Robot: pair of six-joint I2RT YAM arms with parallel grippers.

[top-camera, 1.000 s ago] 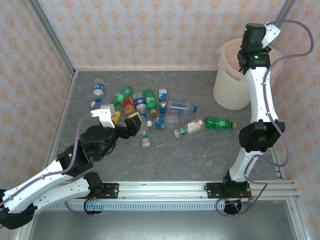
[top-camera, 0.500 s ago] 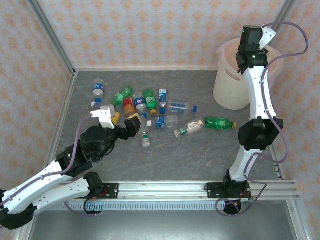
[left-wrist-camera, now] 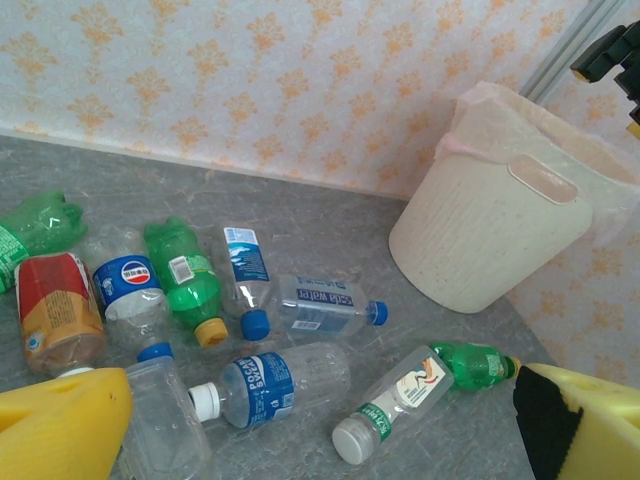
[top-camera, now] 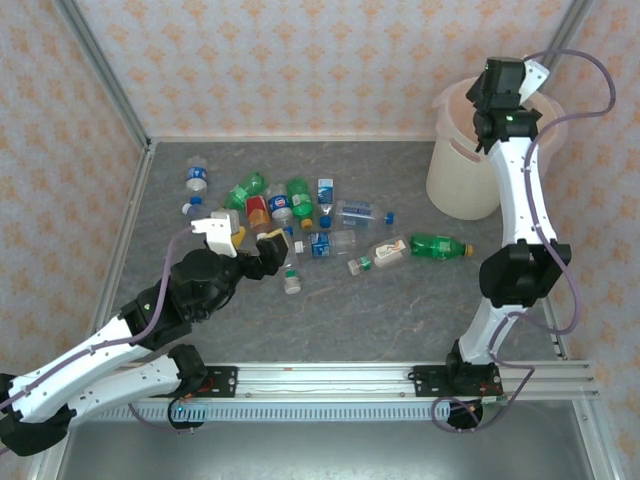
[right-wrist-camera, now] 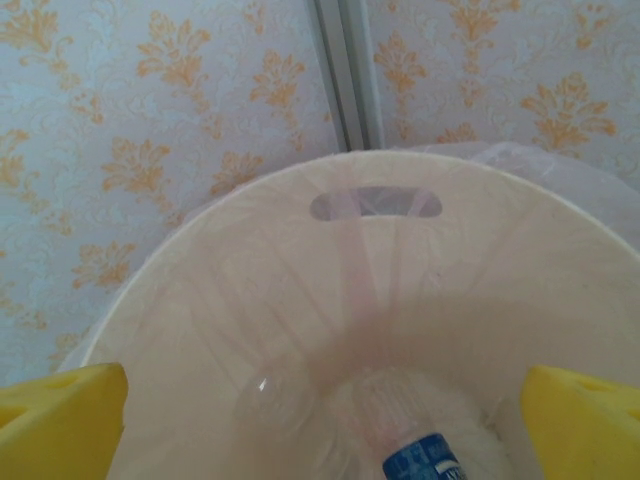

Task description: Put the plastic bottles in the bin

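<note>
Several plastic bottles [top-camera: 300,215] lie scattered on the grey table, clear and green. My left gripper [top-camera: 245,238] hovers open at the near left side of the heap, holding nothing. In the left wrist view a clear blue-labelled bottle [left-wrist-camera: 270,385] and a white-capped bottle [left-wrist-camera: 395,395] lie between its yellow fingers [left-wrist-camera: 60,425]. A green bottle [top-camera: 440,245] lies furthest right. My right gripper [top-camera: 497,85] hangs open above the pale bin [top-camera: 455,170]. Below it, a clear bottle with a blue label [right-wrist-camera: 420,455] lies inside the bin [right-wrist-camera: 380,270].
The bin [left-wrist-camera: 480,230] stands in the far right corner against the patterned wall. Wallpapered panels and metal frame posts [top-camera: 100,70] close in the table on three sides. A rail [top-camera: 330,378] carrying the arm bases runs along the near edge.
The right gripper has opened wide over the bin and its wrist has shifted slightly. The left gripper has stayed in place beside the bottles, still open.
</note>
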